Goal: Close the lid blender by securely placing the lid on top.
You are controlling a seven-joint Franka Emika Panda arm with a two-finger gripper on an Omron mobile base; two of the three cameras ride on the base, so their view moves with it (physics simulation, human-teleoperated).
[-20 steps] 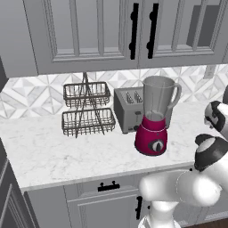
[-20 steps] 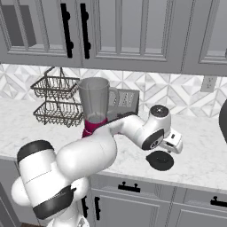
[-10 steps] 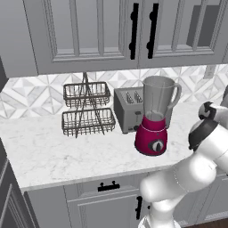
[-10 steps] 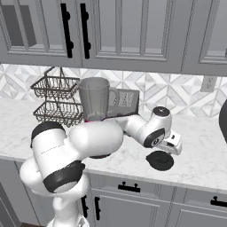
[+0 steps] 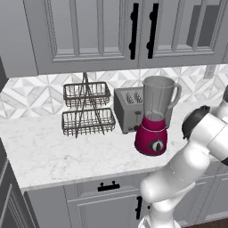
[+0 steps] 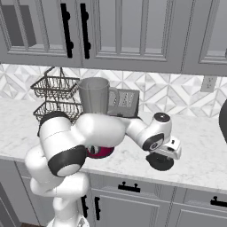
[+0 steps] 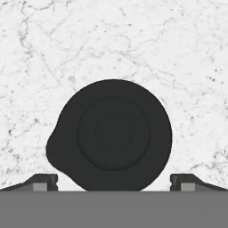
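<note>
Lid (image 7: 110, 136) flat on counter (image 7: 53, 49); gripper (image 7: 114, 181) straddling it, spread.

Both base views look forward and down from behind at the shared marble counter (image 5: 53, 151); the hand view looks straight down, close between the spread jaws.

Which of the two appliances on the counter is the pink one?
The blender, with its magenta base and clear jar; the boxy toaster behind it is silver.

The robot arm (image 6: 93, 133) is showing glossy white rounded segments, dark grey joint bands and a round dark-capped wrist.
</note>
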